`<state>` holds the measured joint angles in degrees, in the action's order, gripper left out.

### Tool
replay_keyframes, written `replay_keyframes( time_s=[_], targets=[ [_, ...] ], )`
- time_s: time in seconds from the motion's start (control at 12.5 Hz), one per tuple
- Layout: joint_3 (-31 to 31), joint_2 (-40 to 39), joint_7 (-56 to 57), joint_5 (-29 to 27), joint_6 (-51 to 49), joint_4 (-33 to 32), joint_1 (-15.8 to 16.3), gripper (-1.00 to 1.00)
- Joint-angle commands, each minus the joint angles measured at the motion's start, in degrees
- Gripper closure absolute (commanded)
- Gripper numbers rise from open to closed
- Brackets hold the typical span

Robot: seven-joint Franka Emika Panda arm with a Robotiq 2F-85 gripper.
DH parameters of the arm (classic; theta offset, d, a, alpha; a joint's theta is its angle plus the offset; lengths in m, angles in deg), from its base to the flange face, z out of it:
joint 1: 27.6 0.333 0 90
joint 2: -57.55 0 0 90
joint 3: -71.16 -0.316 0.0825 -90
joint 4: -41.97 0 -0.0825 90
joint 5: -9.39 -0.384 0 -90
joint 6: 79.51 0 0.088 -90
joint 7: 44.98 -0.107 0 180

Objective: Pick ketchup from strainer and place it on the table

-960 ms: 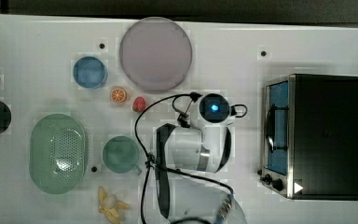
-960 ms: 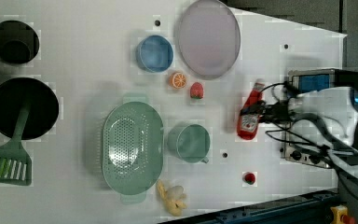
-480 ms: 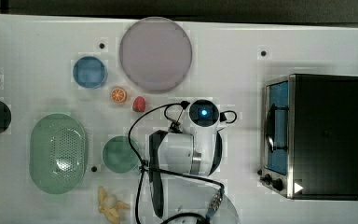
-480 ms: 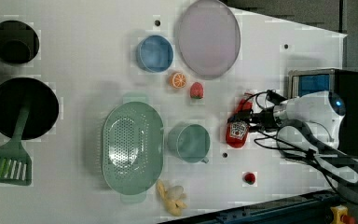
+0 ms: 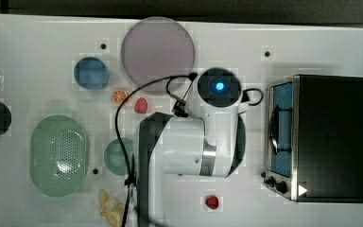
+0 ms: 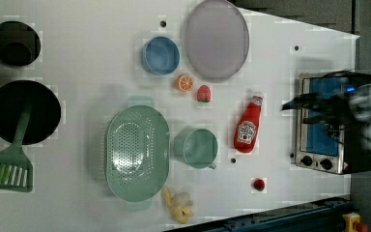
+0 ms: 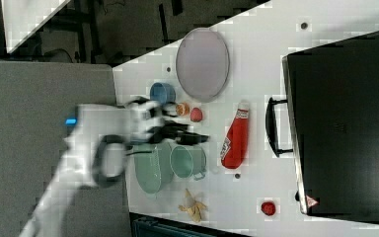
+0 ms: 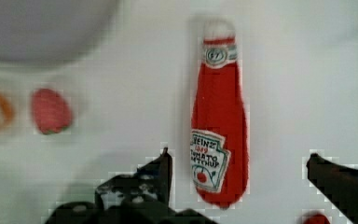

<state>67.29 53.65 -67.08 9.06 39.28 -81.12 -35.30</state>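
Already the ketchup (image 6: pixel 247 124) is seen lying flat on the white surface (image 6: pixel 77 58), label up, cap pointing toward the lilac plate (image 6: pixel 216 39), between the green mug (image 6: pixel 196 148) and the toaster oven (image 6: pixel 319 123) in the left view. It is touched by nothing. The strainer (image 6: pixel 136 152) is seen to hold nothing, so the placing is judged done.

The hand (image 8: pixel 237 175) is shown wide apart in the wrist view, one finger (image 8: pixel 161 170) on each side of the bottle's lower end and well above it, with nothing gripped. Such a spread is judged to suit a release: the bottle is left free to settle on its long side, where it cannot topple.

A bare patch of surface appears to have been chosen, apart from the strawberry (image 6: pixel 203 93) and the orange slice (image 6: pixel 184 82) near the plate, and from the small red fruit (image 6: pixel 258 184) nearer the surface's edge. In the right view the arm (image 7: pixel 98 143) is seen blurred over the strainer and mug; only a retreat is judged to remain.
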Motion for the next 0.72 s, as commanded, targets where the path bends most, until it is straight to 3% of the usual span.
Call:
replay_keyframes(
  time_s=[0.08,0.48,0.72],
  targets=[
    [-0.35,4.2,-7.92,-0.54,-9.47,9.53,-0.13,-1.0],
    [-0.04,4.94,-12.47,-0.45,-21.15,22.9,-0.19,-1.0],
    [-0.02,4.95,-12.47,-0.34,-21.42,24.53,-0.22,-1.0]
  ],
)
